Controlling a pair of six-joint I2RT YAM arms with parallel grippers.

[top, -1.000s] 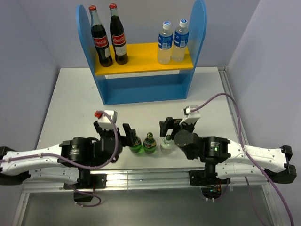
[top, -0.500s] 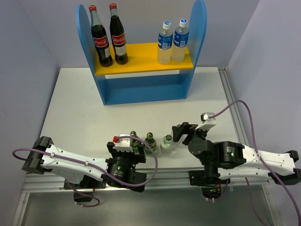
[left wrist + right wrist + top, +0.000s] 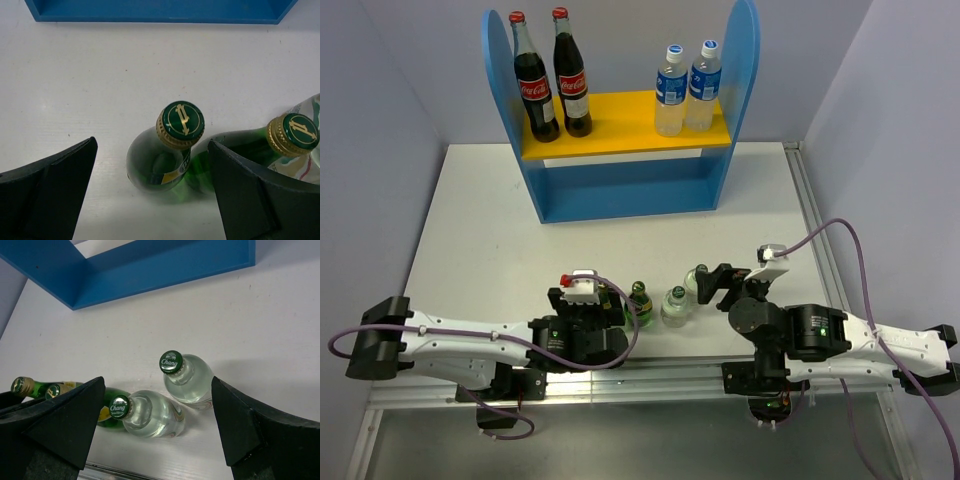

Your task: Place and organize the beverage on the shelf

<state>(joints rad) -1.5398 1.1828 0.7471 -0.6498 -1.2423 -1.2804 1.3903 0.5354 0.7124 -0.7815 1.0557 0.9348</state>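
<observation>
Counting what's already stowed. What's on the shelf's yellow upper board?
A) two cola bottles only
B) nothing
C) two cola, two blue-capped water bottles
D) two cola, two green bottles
C: the cola bottles stand at the left of the yellow board and the water bottles at its right, while the green bottles and clear bottles stand on the table.

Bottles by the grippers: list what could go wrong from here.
The open left gripper straddles one green bottle; one finger crowds the second green bottle and may topple it. The open right gripper spans both clear bottles, so closing could pinch or tip the wrong one.
</observation>
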